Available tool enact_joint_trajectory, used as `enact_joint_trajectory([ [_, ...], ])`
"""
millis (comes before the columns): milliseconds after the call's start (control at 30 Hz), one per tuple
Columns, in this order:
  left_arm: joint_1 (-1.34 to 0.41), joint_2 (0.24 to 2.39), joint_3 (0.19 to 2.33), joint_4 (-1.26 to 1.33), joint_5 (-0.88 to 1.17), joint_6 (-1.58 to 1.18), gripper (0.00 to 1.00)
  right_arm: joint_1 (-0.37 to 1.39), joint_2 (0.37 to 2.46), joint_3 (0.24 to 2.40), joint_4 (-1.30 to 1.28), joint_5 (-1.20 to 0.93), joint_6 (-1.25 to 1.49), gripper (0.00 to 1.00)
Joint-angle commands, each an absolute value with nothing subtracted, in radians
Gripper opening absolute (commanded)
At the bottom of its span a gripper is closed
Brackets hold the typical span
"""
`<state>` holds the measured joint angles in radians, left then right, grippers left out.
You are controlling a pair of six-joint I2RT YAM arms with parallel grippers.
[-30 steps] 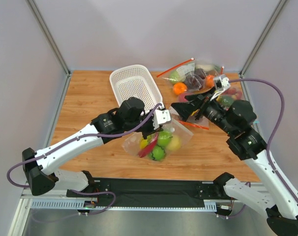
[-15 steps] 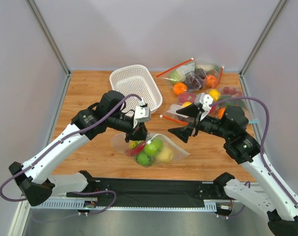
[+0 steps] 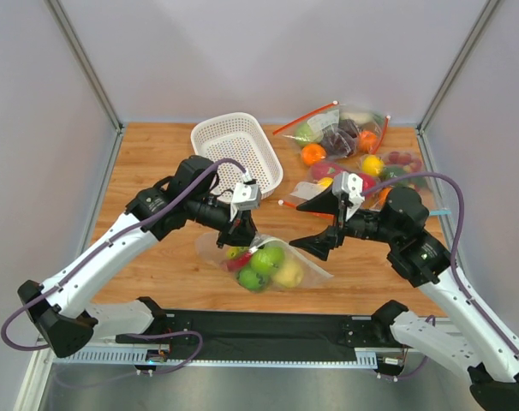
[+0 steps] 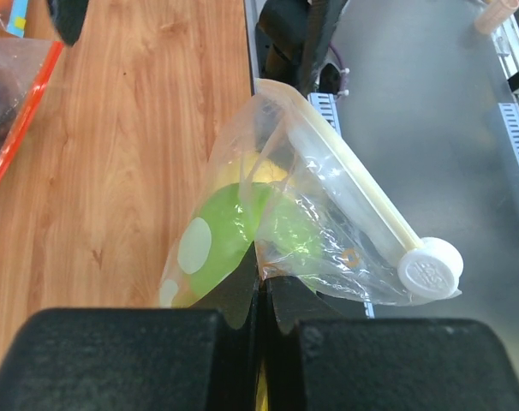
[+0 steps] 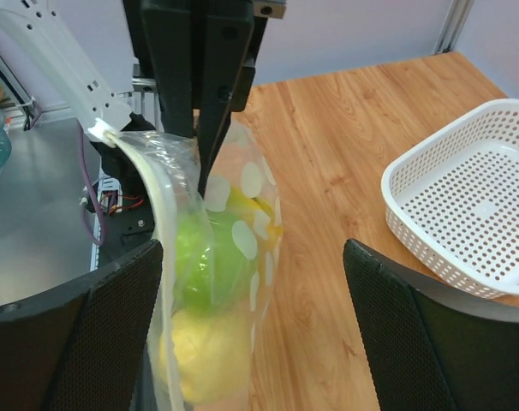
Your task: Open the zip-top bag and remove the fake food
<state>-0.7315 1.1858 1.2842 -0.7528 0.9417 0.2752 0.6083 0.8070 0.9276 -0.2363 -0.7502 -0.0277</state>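
at the left of the worktop (image 3: 148,163) the left arm (image 3: 114,248) reaches in from the near corner toward the middle. just behind its wrist sits a white basket (image 3: 210,137), its holed floor bare, well apart from the bag. the left fingers (image 3: 240,233) are pressed tight together on one edge of the zip-top bag (image 3: 313,268); the left wrist view shows the two dark tips pinching the clear dotted film with no gap between them. from that pinch the bag slopes down and to the right, near the front edge of the worktop. its pale zip strip (image 4: 354,197) runs along the top edge and ends in a white round tab (image 4: 431,267). the fake food (image 3: 264,261) is all inside the bag: two green apples, a yellowish round fruit, a red chili and a bit of yellow banana bunched low in the plastic. right of the bag the right fingers (image 3: 304,239) stand wide apart and hold nothing, their tips pointing at the bag's upper right side. in the right wrist view the bag hangs between them, though i cannot tell whether either one touches it. farther right, at the back corner, lie clear undotted bags (image 3: 345,137) with red strips, filled with other fruit.
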Motion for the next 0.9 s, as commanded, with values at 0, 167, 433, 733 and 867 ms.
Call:
enact_joint_trajectory([
  [0, -0.724, 1.190, 1.321, -0.735, 0.997, 0.273, 0.00, 0.615, 0.758, 0.965, -0.236, -0.764, -0.052, 0.87],
  [167, -0.724, 1.201, 1.321, -0.729, 1.022, 0.267, 0.00, 0.641, 0.795, 0.973, -0.212, -0.787, -0.040, 0.87],
  [433, -0.724, 1.216, 1.313, -0.712, 1.031, 0.256, 0.00, 0.770, 0.902, 0.992, -0.169, -0.733, -0.069, 0.83],
  [733, -0.724, 1.218, 1.307, -0.713, 0.996, 0.259, 0.16, 0.813, 0.940, 1.011, -0.149, -0.649, -0.051, 0.00],
  [867, -0.724, 1.187, 1.304, -0.722, 0.948, 0.276, 0.45, 0.813, 0.940, 1.014, -0.130, -0.528, -0.006, 0.00],
])
